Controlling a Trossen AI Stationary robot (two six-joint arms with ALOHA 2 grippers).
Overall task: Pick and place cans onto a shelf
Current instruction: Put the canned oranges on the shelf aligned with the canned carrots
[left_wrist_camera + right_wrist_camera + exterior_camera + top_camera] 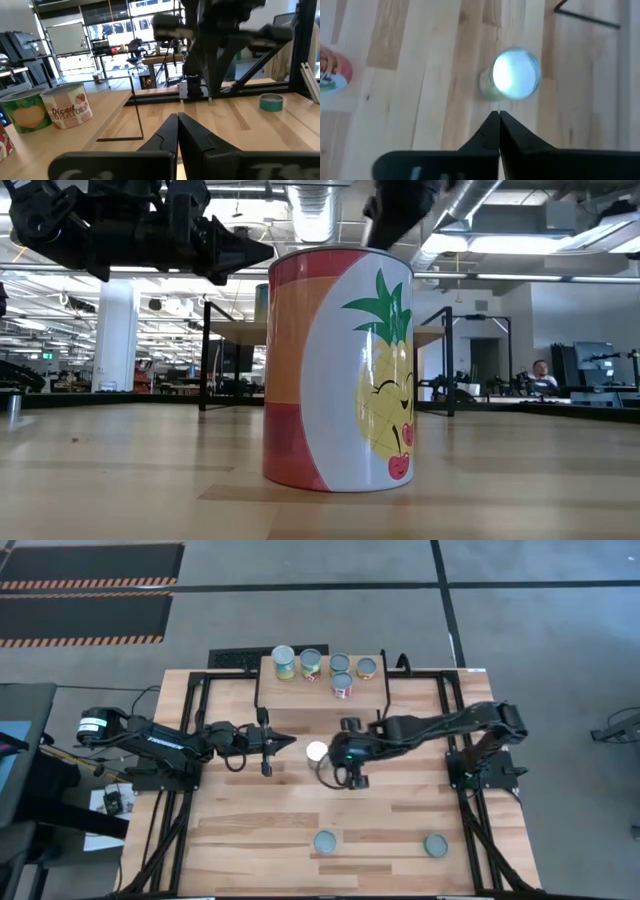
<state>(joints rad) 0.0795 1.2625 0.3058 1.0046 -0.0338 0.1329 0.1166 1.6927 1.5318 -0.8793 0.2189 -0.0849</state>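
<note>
A can with a pineapple label and silvery top (317,752) stands upright near the table's front edge; it fills the low view (340,370). My right gripper (332,754) is shut, pointing down just above and beside the top of the can on the table's middle (516,75). My left gripper (290,743) is shut and level, to the can's left and apart from it, above the table (255,252). The shelf (322,680) at the far middle carries several cans (285,662). A teal can also stands near the front edge. My right gripper's shut fingertips (498,117) stand in the air above the middle can, coming from above. They do not touch it. The can stands upright on the table.
The shelf's thin black legs (258,700) stand on the table behind the grippers. The left wrist view shows two labelled cans (67,107) (22,112) and a teal can (271,102). Bare tabletop (250,820) lies between the middle can and the front cans.
</note>
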